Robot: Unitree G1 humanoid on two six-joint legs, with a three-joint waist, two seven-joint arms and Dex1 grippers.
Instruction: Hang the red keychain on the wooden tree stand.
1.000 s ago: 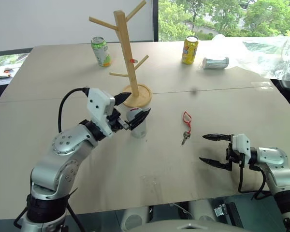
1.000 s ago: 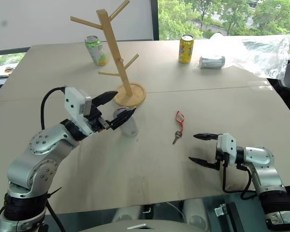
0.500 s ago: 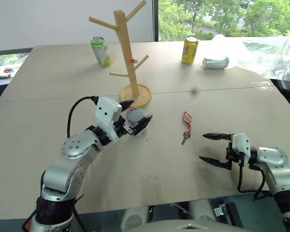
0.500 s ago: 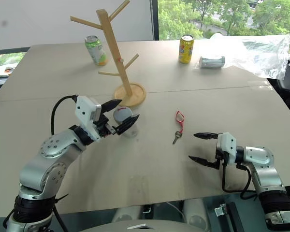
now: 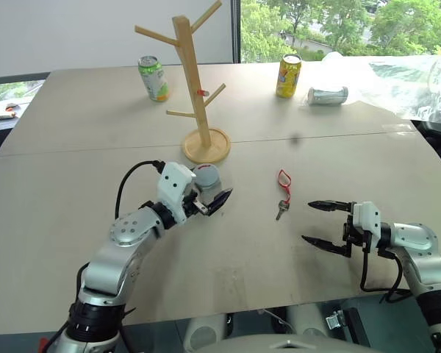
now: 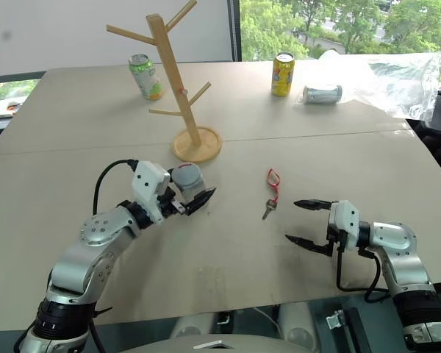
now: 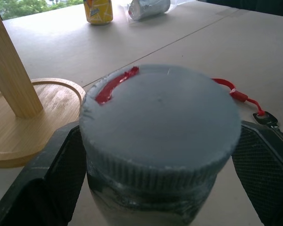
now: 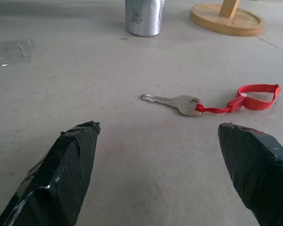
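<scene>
lying flat on the worktop (image 5: pixel 397 158), the red keychain (image 5: pixel 283 193) is looking light and floppy. right tool (image 5: pixel 325 223) is gaping wide near it; judging the cord loop the best pinch point. left tool (image 5: pixel 213 193) is bracketing the grey jar (image 5: pixel 206 176).

Red keychain (image 8: pixel 212 102) flat on table (image 8: pixel 61 75), beyond wide-apart jaws.

1. The worktop (image 5: pixel 73 184) is pale beige, with a seam across its middle.
2. The wooden tree stand (image 5: pixel 195 88) stands upright near the seam.
3. A grey jar (image 5: pixel 206 176) sits just in front of the stand's base.
4. The red keychain (image 5: pixel 283 193) lies flat to the stand's right.
5. A green can (image 5: pixel 153 77) stands behind the stand to its left; a yellow can (image 5: pixel 288 75), a tipped silver can (image 5: pixel 328 95) and a clear plastic bag (image 5: pixel 397 81) lie to its far right.
</scene>
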